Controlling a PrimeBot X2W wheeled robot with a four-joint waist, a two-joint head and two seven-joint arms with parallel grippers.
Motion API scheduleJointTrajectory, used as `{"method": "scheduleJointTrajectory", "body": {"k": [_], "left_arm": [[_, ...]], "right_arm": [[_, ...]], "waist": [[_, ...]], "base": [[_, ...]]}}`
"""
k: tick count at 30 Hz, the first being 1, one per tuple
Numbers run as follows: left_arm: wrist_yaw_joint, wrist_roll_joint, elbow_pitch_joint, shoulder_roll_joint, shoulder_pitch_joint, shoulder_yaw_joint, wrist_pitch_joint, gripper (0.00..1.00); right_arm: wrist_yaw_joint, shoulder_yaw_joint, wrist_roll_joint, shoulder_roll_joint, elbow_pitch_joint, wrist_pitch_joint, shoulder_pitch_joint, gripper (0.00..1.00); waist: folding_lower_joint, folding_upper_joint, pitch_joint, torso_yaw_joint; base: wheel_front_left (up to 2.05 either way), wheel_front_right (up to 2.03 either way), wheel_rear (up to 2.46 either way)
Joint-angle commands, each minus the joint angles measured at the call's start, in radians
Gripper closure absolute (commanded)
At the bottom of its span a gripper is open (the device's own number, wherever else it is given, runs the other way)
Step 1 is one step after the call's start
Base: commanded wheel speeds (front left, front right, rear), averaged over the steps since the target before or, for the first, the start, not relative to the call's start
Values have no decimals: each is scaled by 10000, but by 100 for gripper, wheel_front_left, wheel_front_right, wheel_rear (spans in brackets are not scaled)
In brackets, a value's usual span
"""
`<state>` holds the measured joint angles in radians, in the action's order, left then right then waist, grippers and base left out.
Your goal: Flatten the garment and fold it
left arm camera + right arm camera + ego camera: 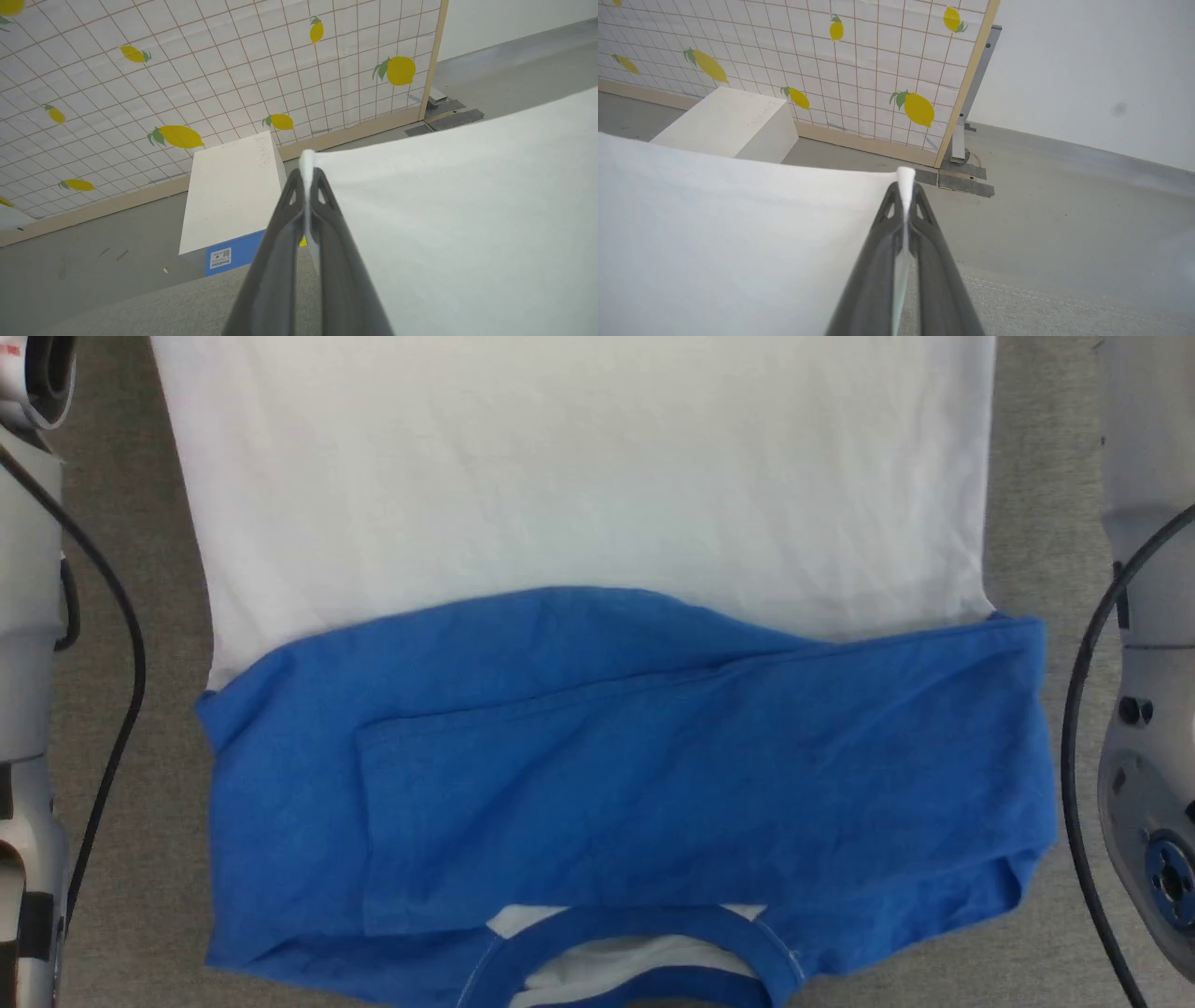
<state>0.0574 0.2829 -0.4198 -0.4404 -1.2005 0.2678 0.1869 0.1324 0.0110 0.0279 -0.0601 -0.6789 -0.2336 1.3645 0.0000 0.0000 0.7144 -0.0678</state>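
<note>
The garment point(579, 504) lies partly on the grey table, white body held up off it toward the far side, blue sleeves folded across its near part and the blue neckband at the bottom edge of the head view. My left gripper point(306, 175) is shut on a far corner of the white fabric point(467, 210), which spreads off to its right. My right gripper point(905, 186) is shut on the other far corner, with the white cloth point(738, 224) stretching to its left. Both corners poke out just past the fingertips.
The pale forearms point(28, 616) point(1148, 616) with black cables flank the shirt in the head view. Beyond the table stand a white box point(229, 196) with a blue side and a lemon-print screen point(210, 70) on a grey floor point(1064, 196).
</note>
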Motion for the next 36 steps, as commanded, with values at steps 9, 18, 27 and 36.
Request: {"method": "scheduleJointTrajectory", "body": {"k": [9, 18, 27, 36], "left_arm": [[172, 461, -27, -84, 1577, 33, -966, 100], [161, 1296, 1739, -187, 4688, 3, -957, 100], [-223, 2108, 4225, -429, 8612, 148, -332, 100], [-1046, 2635, 5439, -334, 11913, 95, -323, 100]], "right_arm": [[-17, -1667, -2077, -700, 524, 1733, -1829, 100], [-17, -2804, -3704, -2018, 3433, 2060, -5369, 100], [-17, -1907, -3916, -2854, 6348, 1701, -9869, 100], [-17, -1019, -3481, -2711, 7907, 705, -12865, 100]], "waist": [[0, 0, -1989, -51], [0, 0, -3913, 242], [0, 0, -5126, 629], [0, 0, -5603, 764]], "base": [[0, 0, 0], [0, 0, 0], [0, 0, 0], [0, 0, 0]]}}
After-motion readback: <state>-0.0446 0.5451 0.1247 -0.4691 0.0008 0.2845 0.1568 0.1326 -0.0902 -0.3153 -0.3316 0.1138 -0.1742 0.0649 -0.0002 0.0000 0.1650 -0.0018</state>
